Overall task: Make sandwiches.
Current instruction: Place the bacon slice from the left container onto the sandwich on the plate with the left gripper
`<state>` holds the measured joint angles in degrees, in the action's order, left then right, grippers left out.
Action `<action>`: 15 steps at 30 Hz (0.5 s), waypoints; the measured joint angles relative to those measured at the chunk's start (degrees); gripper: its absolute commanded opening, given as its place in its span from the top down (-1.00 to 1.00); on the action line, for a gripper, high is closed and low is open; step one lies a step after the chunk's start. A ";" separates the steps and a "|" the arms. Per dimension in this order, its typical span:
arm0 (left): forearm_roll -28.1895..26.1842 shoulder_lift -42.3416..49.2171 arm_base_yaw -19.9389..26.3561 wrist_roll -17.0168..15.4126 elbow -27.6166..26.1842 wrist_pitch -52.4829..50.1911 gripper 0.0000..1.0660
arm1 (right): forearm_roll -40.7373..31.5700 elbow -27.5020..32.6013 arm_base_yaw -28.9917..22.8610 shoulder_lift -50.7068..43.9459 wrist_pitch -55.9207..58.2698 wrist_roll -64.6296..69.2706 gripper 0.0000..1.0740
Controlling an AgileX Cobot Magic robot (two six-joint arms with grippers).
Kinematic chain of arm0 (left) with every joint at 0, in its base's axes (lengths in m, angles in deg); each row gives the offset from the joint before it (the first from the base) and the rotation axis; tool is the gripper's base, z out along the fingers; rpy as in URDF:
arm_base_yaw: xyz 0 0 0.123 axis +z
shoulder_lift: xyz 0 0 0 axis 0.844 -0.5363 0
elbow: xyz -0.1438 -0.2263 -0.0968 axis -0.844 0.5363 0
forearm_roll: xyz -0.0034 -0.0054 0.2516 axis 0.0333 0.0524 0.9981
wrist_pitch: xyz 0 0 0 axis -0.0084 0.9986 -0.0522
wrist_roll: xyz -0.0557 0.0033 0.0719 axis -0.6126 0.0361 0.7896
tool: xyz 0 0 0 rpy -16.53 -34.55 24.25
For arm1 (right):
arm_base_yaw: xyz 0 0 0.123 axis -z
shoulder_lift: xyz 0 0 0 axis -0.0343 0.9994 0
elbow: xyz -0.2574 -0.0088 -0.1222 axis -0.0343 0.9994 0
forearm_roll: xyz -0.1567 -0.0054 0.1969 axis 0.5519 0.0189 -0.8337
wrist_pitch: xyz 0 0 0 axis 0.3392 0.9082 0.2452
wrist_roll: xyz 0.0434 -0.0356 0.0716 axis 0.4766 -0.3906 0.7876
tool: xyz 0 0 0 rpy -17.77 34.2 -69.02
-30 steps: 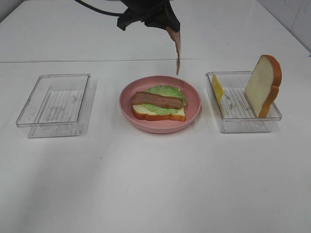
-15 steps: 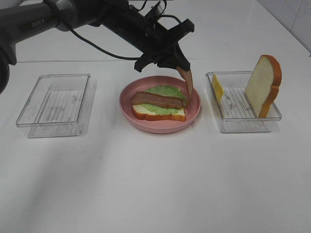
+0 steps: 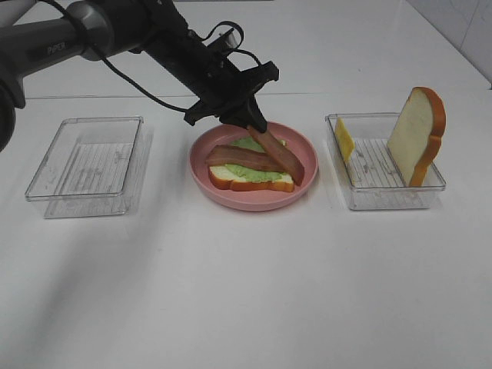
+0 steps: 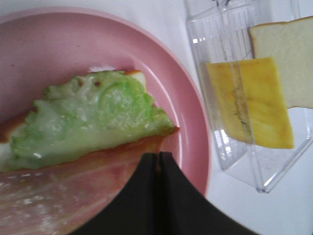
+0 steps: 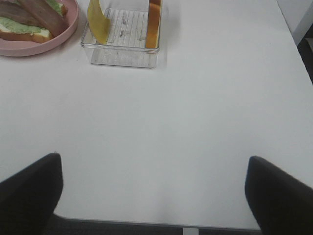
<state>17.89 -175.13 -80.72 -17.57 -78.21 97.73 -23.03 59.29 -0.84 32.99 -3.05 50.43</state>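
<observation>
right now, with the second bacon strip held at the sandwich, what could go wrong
1. The second bacon strip lies slanted across the first bacon strip, and its low end seems to reach past the bread toward the pink plate rim, so it may slide off when released.
2. The left gripper is shut on the strip's upper end; rising before it opens fully could drag the strip off.

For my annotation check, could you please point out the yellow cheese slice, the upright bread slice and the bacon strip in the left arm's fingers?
yellow cheese slice (image 3: 344,140): exterior high view, middle of its face.
upright bread slice (image 3: 409,134): exterior high view, white face.
held bacon strip (image 3: 281,153): exterior high view, mid-length.
</observation>
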 measured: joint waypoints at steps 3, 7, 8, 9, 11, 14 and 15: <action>5.10 0.00 0.00 0.00 0.00 0.06 1.00 | 0.00 0.00 0.00 0.00 0.00 0.00 -0.84; 8.88 0.00 0.00 0.00 0.00 0.06 1.00 | 0.00 0.00 0.00 0.00 0.00 0.00 -0.84; 10.77 0.00 0.00 0.00 0.00 0.06 1.00 | 0.00 0.00 0.00 0.00 0.00 0.00 -0.84; 11.63 0.00 0.00 0.00 0.00 0.06 1.00 | 0.00 0.00 0.00 0.00 0.00 0.00 -0.84; 12.38 -0.06 0.00 0.00 0.00 0.06 1.00 | 0.00 0.00 0.00 0.00 0.00 0.00 -0.84; 12.55 -0.06 0.00 1.20 0.00 0.06 1.00 | 0.00 0.00 0.00 0.00 0.00 0.00 -0.84; 12.55 -0.06 0.00 1.20 0.00 0.06 1.00 | 0.00 0.00 0.00 0.00 0.00 0.00 -0.84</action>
<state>30.44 -175.18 -80.72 -16.37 -78.21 97.78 -23.03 59.29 -0.84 32.99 -3.05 50.43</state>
